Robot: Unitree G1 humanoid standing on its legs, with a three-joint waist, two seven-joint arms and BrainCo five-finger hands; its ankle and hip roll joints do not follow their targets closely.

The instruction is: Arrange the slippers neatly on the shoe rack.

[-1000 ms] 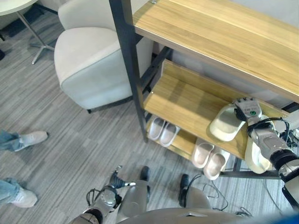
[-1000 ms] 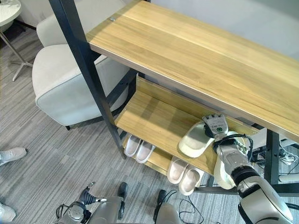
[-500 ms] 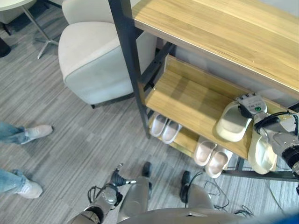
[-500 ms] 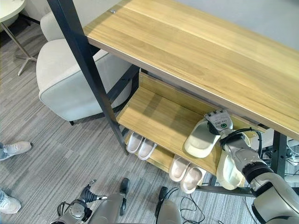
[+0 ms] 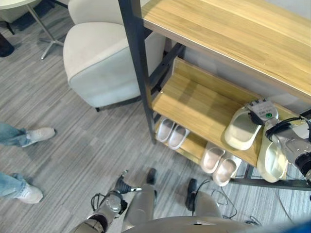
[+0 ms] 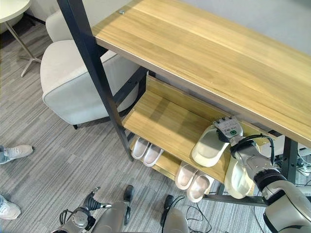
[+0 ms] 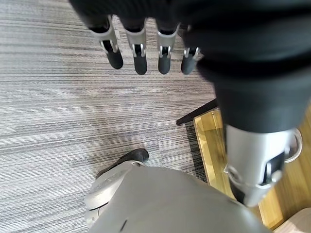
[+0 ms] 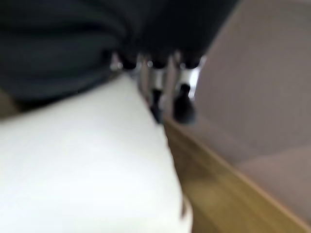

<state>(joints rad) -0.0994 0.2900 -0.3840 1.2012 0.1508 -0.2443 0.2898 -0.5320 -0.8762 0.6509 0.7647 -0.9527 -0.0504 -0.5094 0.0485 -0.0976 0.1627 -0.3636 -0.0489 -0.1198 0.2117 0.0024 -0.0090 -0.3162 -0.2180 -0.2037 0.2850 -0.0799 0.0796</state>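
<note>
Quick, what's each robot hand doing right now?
Left robot hand: open, hanging over the floor, holding nothing.
Right robot hand: at the cream slipper on the rack's middle shelf; grip cannot be told.

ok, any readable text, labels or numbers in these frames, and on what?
No readable text anywhere.
White sticker with a green dot on the back of the right robot hand: print too small to read.
Cream foam slipper and light wooden shoe rack: no markings visible.

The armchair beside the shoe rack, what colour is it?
The armchair is off-white, with a pale grey-green band round its base. It shows best in the left eye view.
</note>
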